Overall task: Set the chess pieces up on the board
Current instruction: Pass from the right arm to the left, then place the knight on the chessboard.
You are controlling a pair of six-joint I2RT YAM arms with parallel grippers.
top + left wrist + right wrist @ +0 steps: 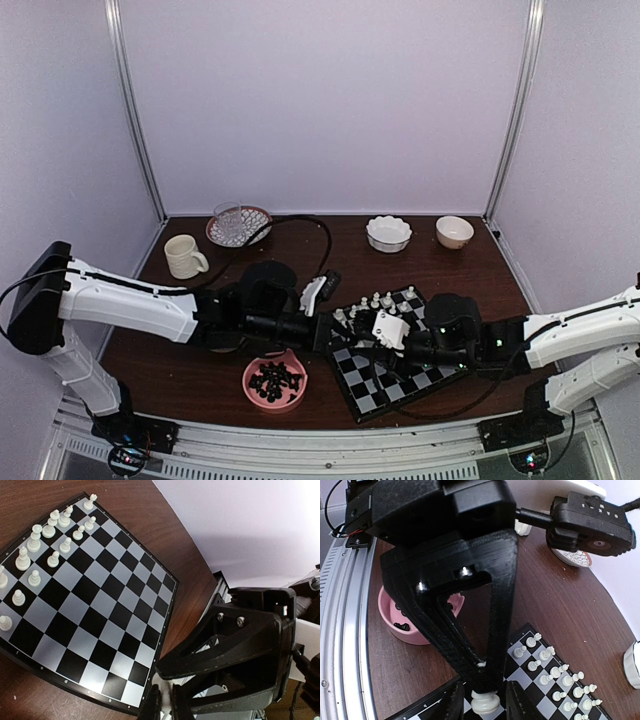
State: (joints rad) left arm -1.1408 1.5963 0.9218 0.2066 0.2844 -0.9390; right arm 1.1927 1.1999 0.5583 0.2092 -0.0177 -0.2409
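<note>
The board (400, 372) lies at the near centre of the table, with cream-white chess pieces (378, 300) lined along its far-left side. My two grippers meet over the board's left part. My left gripper (166, 706) is shut on a white chess piece (167, 699). In the right wrist view the left gripper's fingers (497, 630) hold that piece (485, 703) by its top. My right gripper (485, 702) is open, with its jaws either side of the piece's base and a gap showing. The board (90, 610) and its rows of white pieces (50, 530) show in the left wrist view.
A pink bowl (274, 380) of black chessmen stands left of the board. A cream mug (183, 256) and a patterned plate (250, 235) with a glass stand at the back left. Two white bowls (388, 233) (454, 231) stand at the back right.
</note>
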